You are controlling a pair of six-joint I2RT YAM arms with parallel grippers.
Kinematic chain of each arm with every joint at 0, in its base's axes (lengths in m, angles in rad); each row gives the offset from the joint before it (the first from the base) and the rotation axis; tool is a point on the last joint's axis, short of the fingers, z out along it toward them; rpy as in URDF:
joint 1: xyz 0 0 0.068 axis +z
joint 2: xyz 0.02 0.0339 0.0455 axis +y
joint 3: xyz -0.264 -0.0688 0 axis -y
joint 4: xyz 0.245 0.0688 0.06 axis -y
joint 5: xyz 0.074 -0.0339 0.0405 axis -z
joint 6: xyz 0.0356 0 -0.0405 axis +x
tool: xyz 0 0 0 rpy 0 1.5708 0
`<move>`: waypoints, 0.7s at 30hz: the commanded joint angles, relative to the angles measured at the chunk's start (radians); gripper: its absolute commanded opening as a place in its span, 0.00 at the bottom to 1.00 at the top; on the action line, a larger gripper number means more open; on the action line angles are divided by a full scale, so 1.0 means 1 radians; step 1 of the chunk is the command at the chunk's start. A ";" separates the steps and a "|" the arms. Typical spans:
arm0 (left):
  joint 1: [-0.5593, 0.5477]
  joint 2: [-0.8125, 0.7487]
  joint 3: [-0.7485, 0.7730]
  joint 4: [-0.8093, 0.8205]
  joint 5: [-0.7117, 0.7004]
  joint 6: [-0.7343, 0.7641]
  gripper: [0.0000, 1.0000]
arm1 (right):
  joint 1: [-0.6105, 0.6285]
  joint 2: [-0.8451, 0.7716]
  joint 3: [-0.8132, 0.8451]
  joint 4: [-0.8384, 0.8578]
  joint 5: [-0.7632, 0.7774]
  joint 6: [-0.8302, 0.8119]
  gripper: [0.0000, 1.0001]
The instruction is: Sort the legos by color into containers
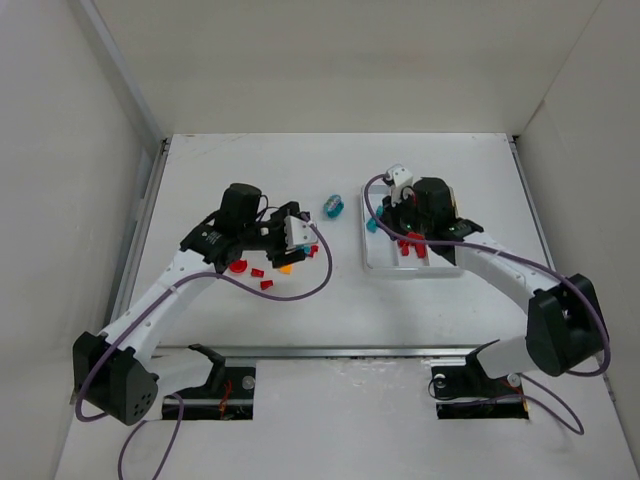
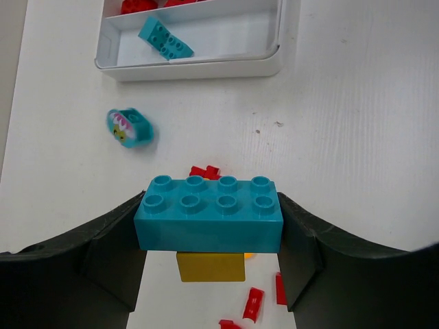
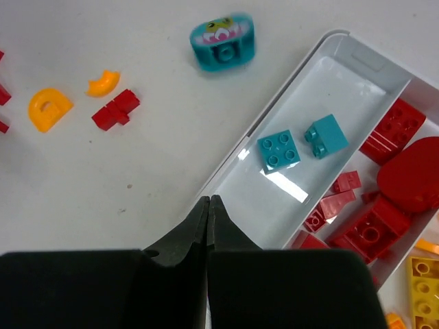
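My left gripper [image 2: 209, 223] is shut on a teal-blue two-by-four lego [image 2: 209, 214], held level above the table with its studs up. A yellow brick [image 2: 211, 267] is stuck to its underside, and under them lie small red legos [image 2: 252, 303]. The white tray [image 2: 199, 67] lies ahead, with a teal brick [image 2: 164, 38] in its nearest compartment. My right gripper [image 3: 208, 200] is shut on nothing, its tips over the tray's rim [image 3: 243, 147]. Two teal bricks [image 3: 279, 151] lie in that compartment, red ones [image 3: 370, 233] in the middle one, yellow [image 3: 425, 281] in the far one.
A teal brick with a printed face [image 1: 333, 207] lies on the table between the two grippers. Loose red legos [image 1: 240, 266] and orange pieces [image 3: 49, 108] are scattered left of the tray [image 1: 375, 262]. White walls close in the table.
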 commanded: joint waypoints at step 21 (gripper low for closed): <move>-0.007 -0.154 -0.158 0.276 -0.466 -0.460 0.00 | 0.072 0.940 1.289 -0.365 0.316 0.237 1.00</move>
